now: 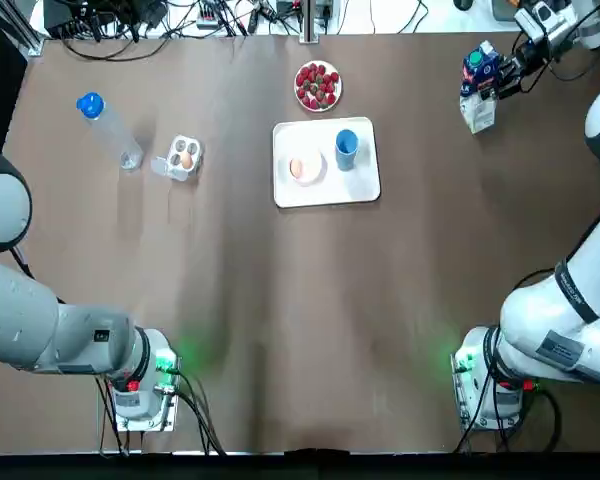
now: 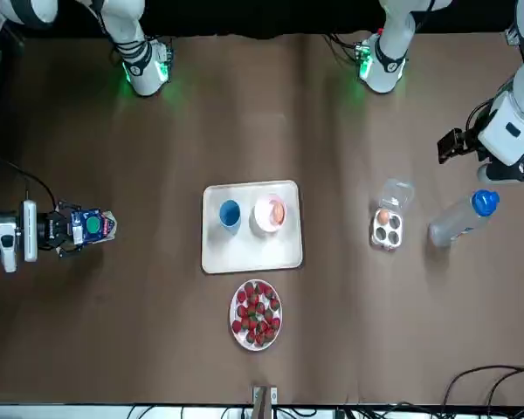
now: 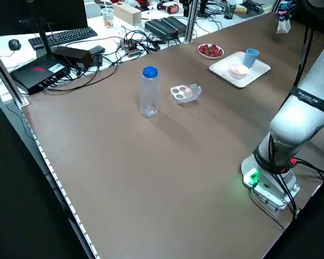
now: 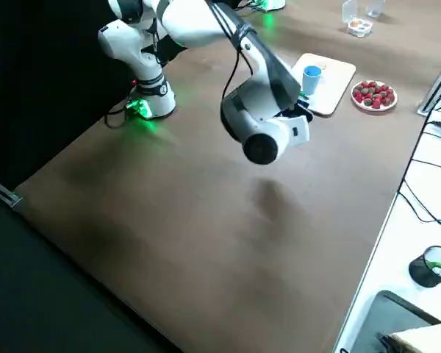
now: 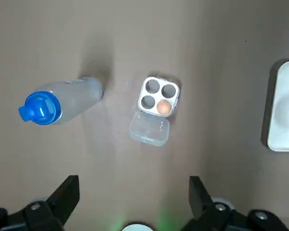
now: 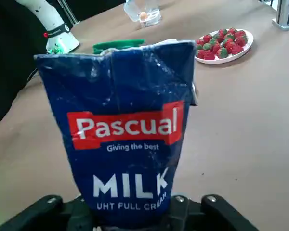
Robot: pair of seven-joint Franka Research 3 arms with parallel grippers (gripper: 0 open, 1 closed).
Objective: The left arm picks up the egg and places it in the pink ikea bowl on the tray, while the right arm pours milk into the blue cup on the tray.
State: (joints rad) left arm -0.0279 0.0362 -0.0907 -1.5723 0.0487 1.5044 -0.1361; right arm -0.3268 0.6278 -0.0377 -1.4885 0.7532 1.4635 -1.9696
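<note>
The blue milk carton (image 6: 130,130) fills the right wrist view, and my right gripper (image 1: 500,72) is shut on it far to the right of the tray (image 1: 358,185). On the tray stand the blue cup (image 1: 346,147) and the pink bowl (image 1: 304,168). The bowl holds an orange-brown shape, and I cannot tell if it is an egg. One brown egg (image 5: 163,108) sits in the open clear egg carton (image 1: 183,157), left of the tray. My left gripper (image 5: 133,182) hangs open high above the carton, holding nothing.
A water bottle (image 1: 108,128) with a blue cap stands just left of the egg carton. A plate of strawberries (image 1: 318,86) sits behind the tray. Cables and equipment line the table's far edge.
</note>
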